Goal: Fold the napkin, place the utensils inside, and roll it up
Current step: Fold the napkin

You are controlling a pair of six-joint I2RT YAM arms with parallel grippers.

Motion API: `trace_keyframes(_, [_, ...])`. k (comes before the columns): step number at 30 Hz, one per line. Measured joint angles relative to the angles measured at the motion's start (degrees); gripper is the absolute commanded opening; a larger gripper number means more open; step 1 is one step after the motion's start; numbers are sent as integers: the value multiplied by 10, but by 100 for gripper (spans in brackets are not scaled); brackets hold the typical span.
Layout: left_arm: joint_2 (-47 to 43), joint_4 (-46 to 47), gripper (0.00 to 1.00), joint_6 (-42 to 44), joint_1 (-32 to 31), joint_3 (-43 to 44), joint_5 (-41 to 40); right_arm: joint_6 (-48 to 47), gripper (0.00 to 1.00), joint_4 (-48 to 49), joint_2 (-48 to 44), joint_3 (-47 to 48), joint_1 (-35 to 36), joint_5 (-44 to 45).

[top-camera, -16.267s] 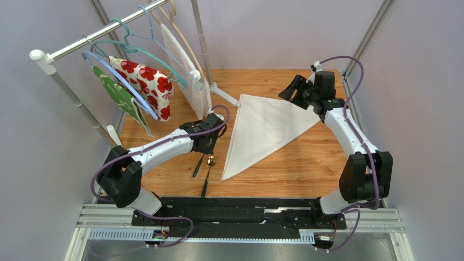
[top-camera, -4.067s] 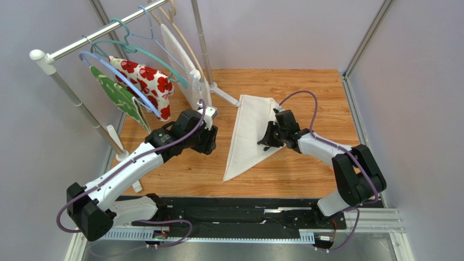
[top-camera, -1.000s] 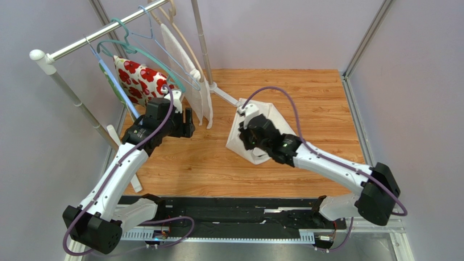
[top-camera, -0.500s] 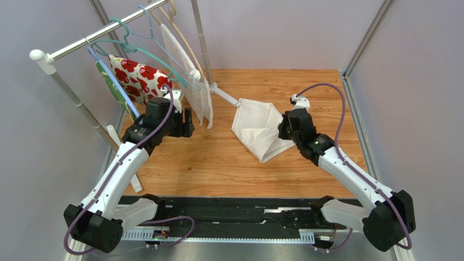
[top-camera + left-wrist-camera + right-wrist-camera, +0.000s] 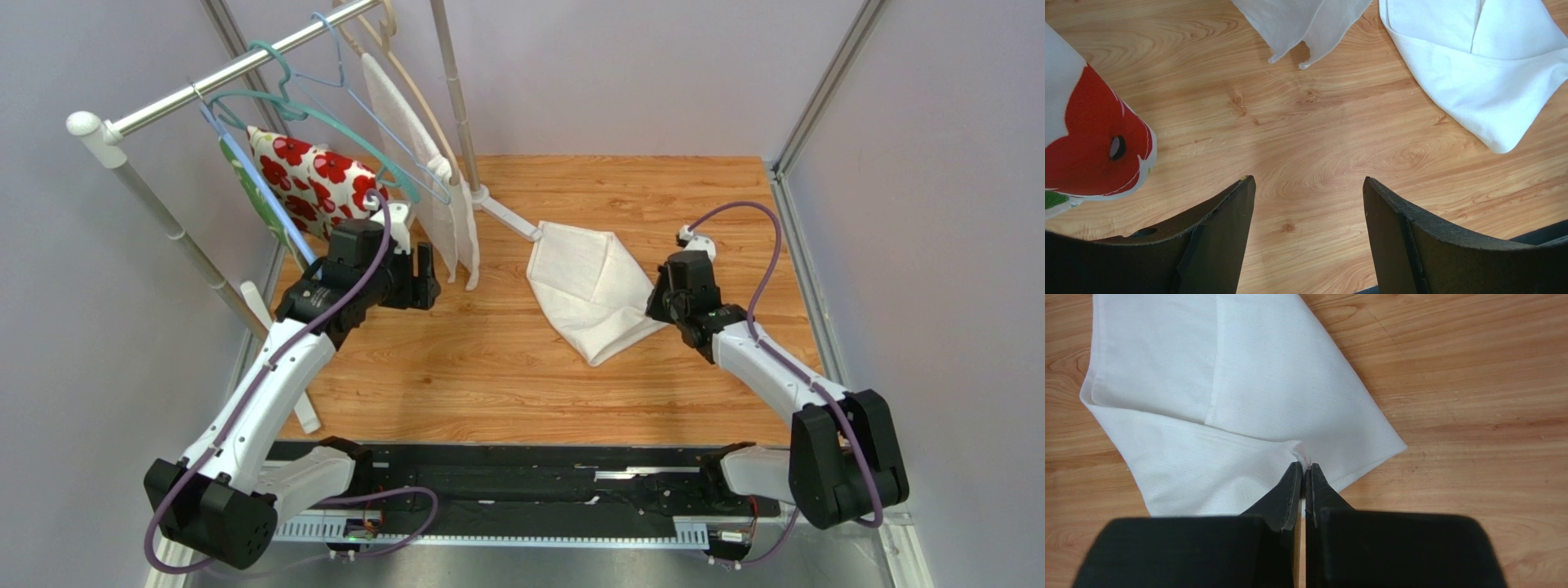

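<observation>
Top external view, read from the left: a metal rail (image 5: 209, 86) crosses the upper left corner with hangers on it, and a red-flowered cloth (image 5: 313, 178) hangs there, with a textured white cloth (image 5: 448, 221) to its right. Just below these cloths, left of centre, the left hand (image 5: 421, 275) hovers over the wooden table (image 5: 491, 368). In the left wrist view this left hand (image 5: 1308, 184) stands wide apart and holds nothing, with bare wood between its dark fingers (image 5: 1229, 214). The red-flowered cloth (image 5: 1088, 147) shows at the left edge of that view and the tips of the textured white cloth (image 5: 1309, 24) at the top. The napkin (image 5: 595, 288) lies right of centre on the table, folded over itself into a rough pointed shape whose point aims at the lower edge of the frame; it also fills the upper right corner of the left wrist view (image 5: 1475, 79). At the napkin's right edge sits the right hand (image 5: 660, 304). In the right wrist view the right hand (image 5: 1303, 468) is pressed narrow, and it appears to pinch the napkin (image 5: 1260, 392) at its near edge, where the cloth puckers toward the tips.
</observation>
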Motion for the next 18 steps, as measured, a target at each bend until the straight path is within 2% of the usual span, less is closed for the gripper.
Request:
trace_keyframes(8, [5,0,74,-1,0,0,8,-29,0,65,-1,-3,-1,-36])
trace_keyframes(18, [10,0,74,-1,0,0,14,-39,0,94,33,-16,-20,5])
